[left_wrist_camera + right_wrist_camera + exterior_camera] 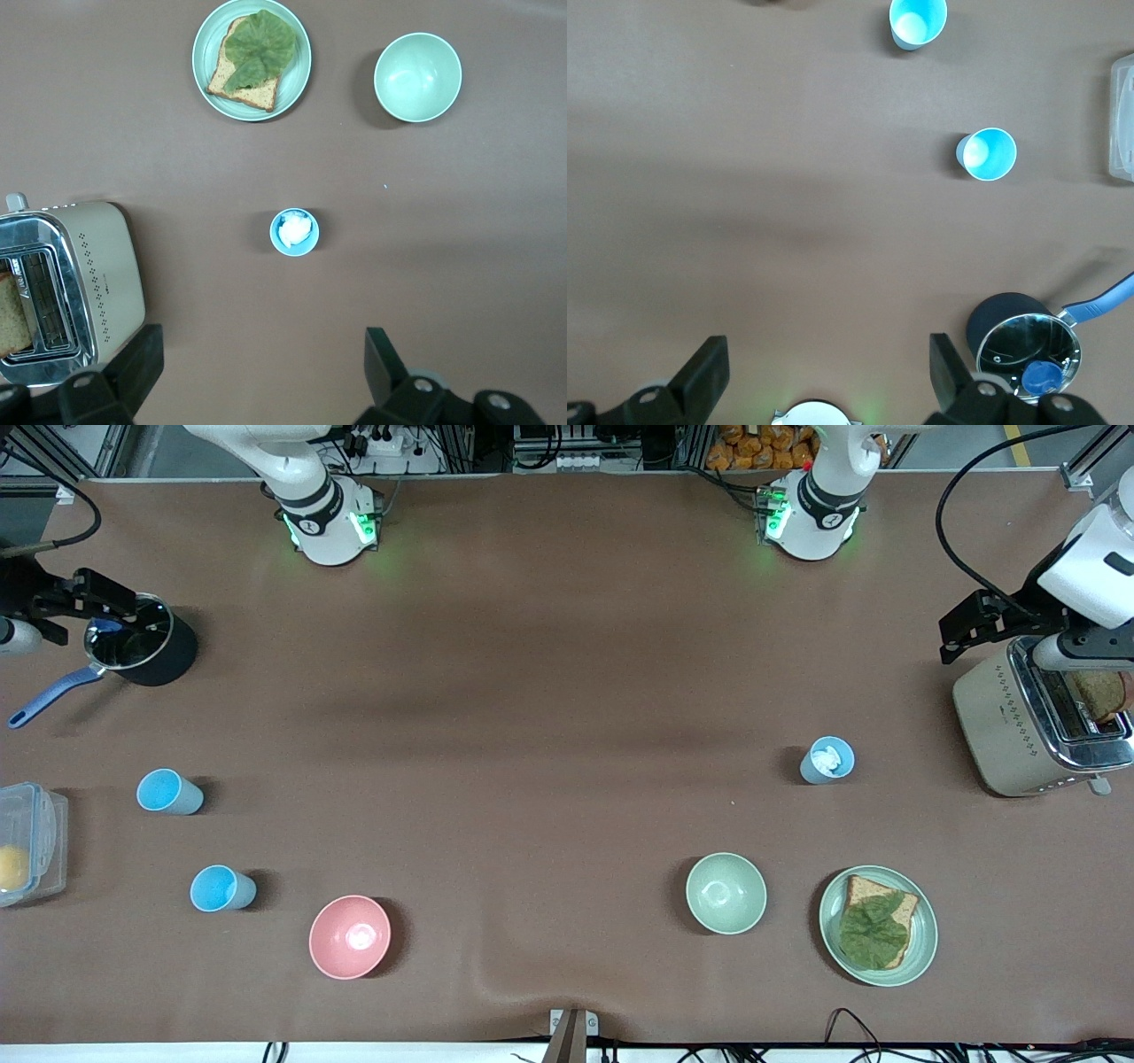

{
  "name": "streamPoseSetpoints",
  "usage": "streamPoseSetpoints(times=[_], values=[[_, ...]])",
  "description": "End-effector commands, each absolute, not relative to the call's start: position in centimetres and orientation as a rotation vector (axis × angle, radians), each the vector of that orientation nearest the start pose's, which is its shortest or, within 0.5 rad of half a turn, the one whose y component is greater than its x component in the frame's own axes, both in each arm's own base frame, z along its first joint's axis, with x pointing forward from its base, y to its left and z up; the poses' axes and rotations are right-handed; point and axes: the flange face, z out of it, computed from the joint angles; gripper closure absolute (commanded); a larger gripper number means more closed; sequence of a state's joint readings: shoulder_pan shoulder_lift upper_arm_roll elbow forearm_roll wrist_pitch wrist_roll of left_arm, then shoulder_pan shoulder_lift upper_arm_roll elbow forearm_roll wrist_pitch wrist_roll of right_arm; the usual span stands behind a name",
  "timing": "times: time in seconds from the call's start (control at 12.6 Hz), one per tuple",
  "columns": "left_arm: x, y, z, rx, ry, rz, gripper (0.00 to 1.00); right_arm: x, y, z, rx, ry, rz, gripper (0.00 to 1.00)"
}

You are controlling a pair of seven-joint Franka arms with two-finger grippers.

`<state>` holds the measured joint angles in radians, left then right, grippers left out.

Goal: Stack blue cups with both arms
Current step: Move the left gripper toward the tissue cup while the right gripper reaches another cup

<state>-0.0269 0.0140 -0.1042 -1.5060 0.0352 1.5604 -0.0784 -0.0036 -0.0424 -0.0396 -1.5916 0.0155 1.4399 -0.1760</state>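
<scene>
Three blue cups stand upright on the brown table. Two empty ones (168, 791) (221, 888) are toward the right arm's end and also show in the right wrist view (987, 153) (918, 22). The third (827, 760), toward the left arm's end, has something white inside, as the left wrist view (294, 232) shows too. My left gripper (961, 629) (261, 350) is open and empty, high up by the toaster. My right gripper (97, 602) (828, 354) is open and empty, high up by the black pot.
A pink bowl (349, 936) and a pale green bowl (726, 893) sit near the front edge. A green plate (921, 948) carries bread with lettuce. A toaster (1001, 717), a black pot (173, 660) and a clear box (31, 841) stand at the table's ends.
</scene>
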Motion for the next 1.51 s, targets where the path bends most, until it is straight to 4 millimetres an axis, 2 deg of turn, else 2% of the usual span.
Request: streamPoseSetpoints(times=[0.0, 0.32, 0.48, 0.56, 0.71, 0.79, 0.87, 0.95, 1.03, 1.11, 1.27, 1.43], values=[[54.6, -6.9, 65.5, -3.126, 0.085, -0.053, 0.00, 52.6, -1.8, 62.8, -3.095, -0.139, 0.157, 0.00], [54.7, -6.8, 65.3, -3.114, 0.083, -0.043, 0.00, 52.5, -1.9, 62.9, -3.095, -0.137, 0.157, 0.00], [55.3, -6.6, 64.4, -3.119, 0.079, -0.016, 0.00, 52.4, -2.9, 63.6, -3.088, -0.129, 0.140, 0.00], [55.6, -6.2, 63.8, -3.118, 0.075, 0.001, 0.00, 52.4, -3.8, 63.6, -3.067, -0.116, 0.132, 0.00], [56.6, -6.5, 61.2, -3.122, 0.076, 0.076, 0.00, 53.8, -4.8, 62.6, -3.057, -0.106, 0.142, 0.00], [56.9, -6.8, 60.5, -3.121, 0.069, 0.088, 0.00, 55.0, -4.3, 61.7, -3.062, -0.119, 0.163, 0.00], [57.4, -6.9, 59.4, -3.122, 0.060, 0.100, 0.00, 55.5, -4.4, 62.0, -3.063, -0.122, 0.147, 0.00], [57.6, -6.9, 58.5, -3.122, 0.061, 0.100, 0.00, 55.8, -4.7, 61.5, -3.059, -0.105, 0.155, 0.00], [57.7, -6.9, 57.8, -3.122, 0.059, 0.095, 0.00, 56.9, -5.4, 58.5, -3.043, -0.084, 0.238, 0.00], [57.6, -7.2, 56.6, -3.121, 0.062, 0.119, 0.00, 58.6, -6.3, 53.1, -3.012, -0.072, 0.392, 0.00], [57.6, -7.6, 53.6, -3.118, 0.071, 0.135, 0.00, 59.7, -8.4, 49.6, -2.979, -0.044, 0.446, 0.00], [56.9, -7.3, 48.5, -3.113, 0.071, 0.072, 0.00, 60.9, -8.9, 45.6, -2.971, -0.027, 0.489, 0.00]])
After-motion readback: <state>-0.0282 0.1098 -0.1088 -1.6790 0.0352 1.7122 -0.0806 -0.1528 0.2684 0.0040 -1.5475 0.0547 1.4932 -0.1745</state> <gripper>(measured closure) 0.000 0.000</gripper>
